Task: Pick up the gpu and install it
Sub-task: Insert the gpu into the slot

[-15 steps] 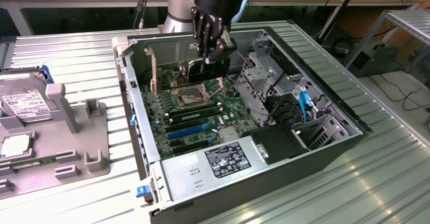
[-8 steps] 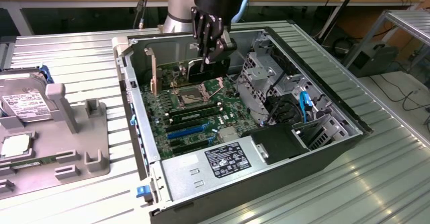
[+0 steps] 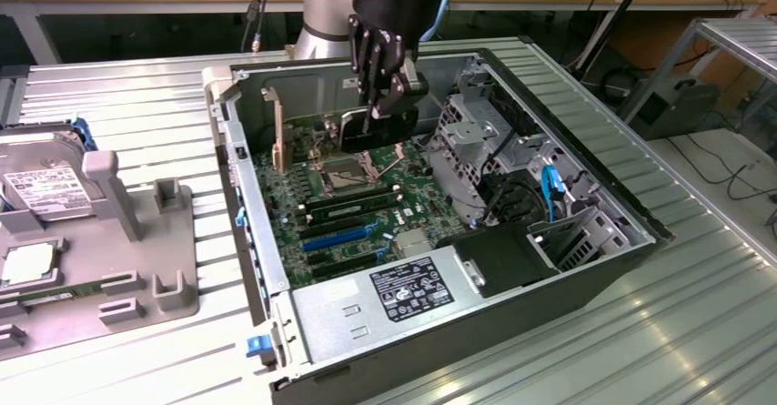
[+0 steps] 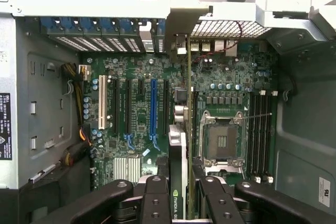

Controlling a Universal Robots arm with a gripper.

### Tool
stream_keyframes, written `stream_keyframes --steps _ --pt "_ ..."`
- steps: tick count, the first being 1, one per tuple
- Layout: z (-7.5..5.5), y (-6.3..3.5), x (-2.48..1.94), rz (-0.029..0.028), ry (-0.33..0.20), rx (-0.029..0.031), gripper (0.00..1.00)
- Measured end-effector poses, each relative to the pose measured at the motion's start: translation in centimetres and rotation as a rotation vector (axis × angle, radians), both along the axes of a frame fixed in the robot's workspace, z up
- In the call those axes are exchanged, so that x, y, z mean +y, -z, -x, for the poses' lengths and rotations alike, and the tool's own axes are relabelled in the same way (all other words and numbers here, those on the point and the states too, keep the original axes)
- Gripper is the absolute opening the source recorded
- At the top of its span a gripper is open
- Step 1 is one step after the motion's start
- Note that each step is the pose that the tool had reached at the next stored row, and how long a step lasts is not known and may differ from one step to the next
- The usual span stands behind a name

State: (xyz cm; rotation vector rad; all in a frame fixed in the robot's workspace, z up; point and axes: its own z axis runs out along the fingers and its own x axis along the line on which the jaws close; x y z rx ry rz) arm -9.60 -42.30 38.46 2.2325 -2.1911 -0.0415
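Observation:
My gripper (image 3: 386,105) hangs over the open computer case (image 3: 249,196) and is shut on the gpu (image 3: 378,134), a dark flat card held on edge above the green motherboard (image 3: 364,209). In the wrist view the gpu (image 4: 179,171) runs edge-on between my two black fingers (image 4: 156,198), and its silver bracket end (image 4: 181,27) reaches toward the case's rear slot openings. The card hovers beside the processor socket (image 4: 220,140), apart from the board. The long blue expansion slot (image 4: 153,106) lies just to one side of the card's edge. Several black slots sit next to it.
A drive cage (image 3: 476,141) and blue cables (image 3: 549,191) crowd the case on the exterior view's right. The power supply (image 3: 388,300) fills the near end. On the exterior view's left, a grey fixture (image 3: 146,241) carries a silver drive (image 3: 49,196) and a processor chip (image 3: 27,264).

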Motion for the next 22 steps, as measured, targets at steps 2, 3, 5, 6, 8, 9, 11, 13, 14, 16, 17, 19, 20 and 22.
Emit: stream_keyframes --steps 2,3,5,6,8,9,11,13,14,16,17,19,20,22 --pt "0.00 0.03 -0.08 0.0000 0.005 0.0000 0.27" --pt "0.00 0.02 -0.09 0.0001 0.006 0.0000 0.27" --pt "0.00 0.02 -0.09 0.0000 0.006 0.0000 0.27" --pt "0.00 0.03 -0.09 0.0000 0.006 0.0000 0.27" --pt "0.00 0.03 -0.09 0.0000 0.006 0.0000 0.27" --pt "0.00 0.03 -0.09 0.0000 0.006 0.0000 0.27" --pt "0.00 0.02 -0.09 0.0000 0.006 0.0000 0.27" --pt "0.00 0.02 -0.09 0.0001 0.006 0.0000 0.27" --pt "0.00 0.03 -0.09 0.0001 0.006 0.0000 0.27" --pt "0.00 0.03 -0.13 -0.0001 0.006 -0.0001 0.27" --pt "-0.01 0.02 -0.20 0.0000 0.006 0.0000 0.27" --pt "-0.01 0.04 -0.46 0.0001 0.006 0.0000 0.27" --pt "-0.01 0.09 -0.60 0.0001 0.006 0.0000 0.27" --pt "-0.01 0.17 -0.71 -0.0001 0.006 -0.0001 0.27"
